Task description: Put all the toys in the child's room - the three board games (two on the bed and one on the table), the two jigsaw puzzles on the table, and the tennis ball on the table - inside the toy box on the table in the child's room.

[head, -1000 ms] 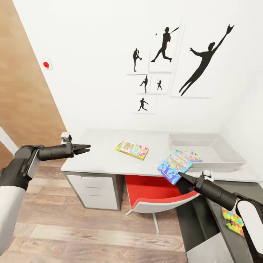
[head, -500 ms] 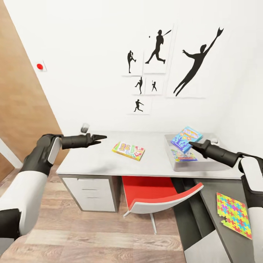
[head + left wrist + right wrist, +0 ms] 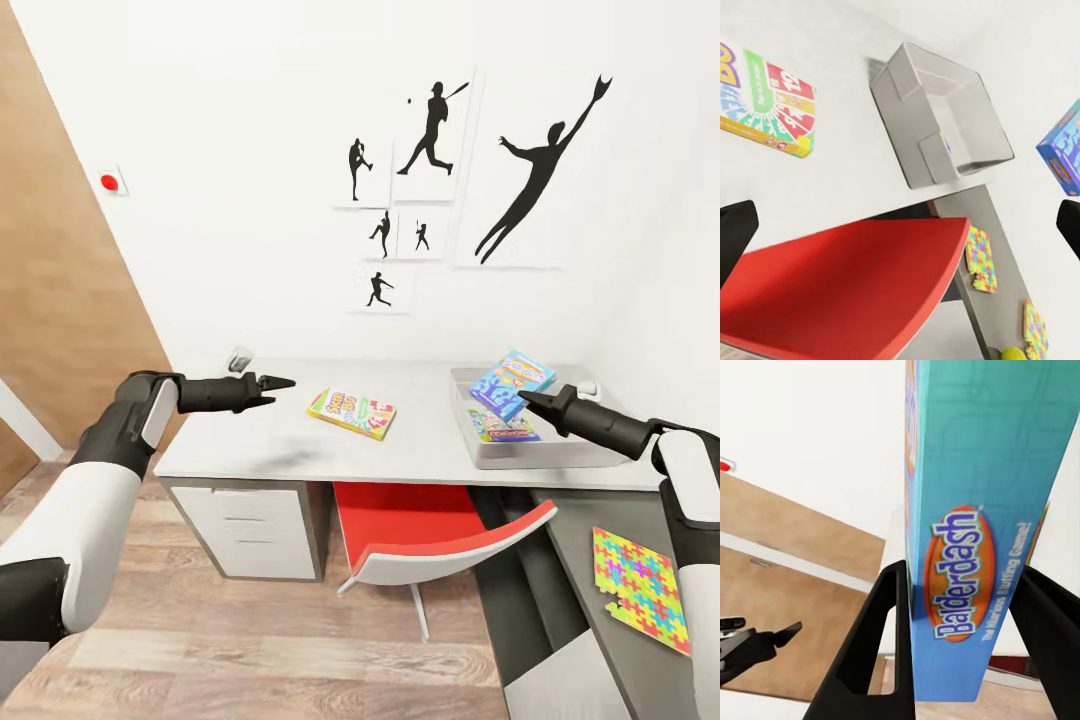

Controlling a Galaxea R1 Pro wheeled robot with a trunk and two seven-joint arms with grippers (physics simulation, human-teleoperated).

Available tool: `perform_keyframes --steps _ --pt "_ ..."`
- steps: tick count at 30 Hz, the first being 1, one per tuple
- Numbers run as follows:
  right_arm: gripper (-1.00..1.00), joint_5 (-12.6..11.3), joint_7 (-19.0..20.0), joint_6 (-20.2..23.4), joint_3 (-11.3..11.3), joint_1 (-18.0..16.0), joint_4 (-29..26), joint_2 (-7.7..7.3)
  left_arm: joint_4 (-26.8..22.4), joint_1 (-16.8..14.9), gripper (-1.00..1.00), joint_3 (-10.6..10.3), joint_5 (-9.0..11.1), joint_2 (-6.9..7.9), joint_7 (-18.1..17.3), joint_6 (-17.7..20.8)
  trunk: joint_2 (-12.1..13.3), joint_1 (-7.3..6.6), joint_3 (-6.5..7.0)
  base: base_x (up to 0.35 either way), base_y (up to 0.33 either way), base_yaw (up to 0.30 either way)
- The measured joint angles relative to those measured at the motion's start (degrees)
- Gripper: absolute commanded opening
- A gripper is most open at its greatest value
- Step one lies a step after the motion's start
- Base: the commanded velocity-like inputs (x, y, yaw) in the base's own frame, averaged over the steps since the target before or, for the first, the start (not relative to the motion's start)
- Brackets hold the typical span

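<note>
Over toy box (image 3: 540, 452), right hand (image 3: 524, 399) (clamping) lowered blue board game (image 3: 510, 381).

The blue board game (image 3: 511, 382) is held in the right gripper (image 3: 527, 400), above the near-left part of the toy box (image 3: 590, 452), in which another game box (image 3: 503, 428) is lying below the gripper. To the left of the gripper, on the table (image 3: 280, 440), the Skip-Bo box (image 3: 351, 412) is lying. A jigsaw puzzle (image 3: 641, 587) is placed nearer than the gripper, on the lower surface to the right.
</note>
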Motion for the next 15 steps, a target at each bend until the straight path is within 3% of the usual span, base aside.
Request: perform_keyframes --steps 9,15 --pt "-1.0 -0.64 0.13 0.0 -0.27 -0.18 -0.01 -1.88 -0.09 -0.04 1.0 0.16 0.06 0.47 -0.17 0.04 0.0 0.0 0.0 0.0 0.0 0.0" --pt "-1.0 -0.79 0.1 0.0 -0.12 -0.15 0.03 -2.13 -0.1 -0.04 1.0 0.25 0.07 0.52 -0.19 -0.03 0.0 0.0 0.0 0.0 0.0 0.0"
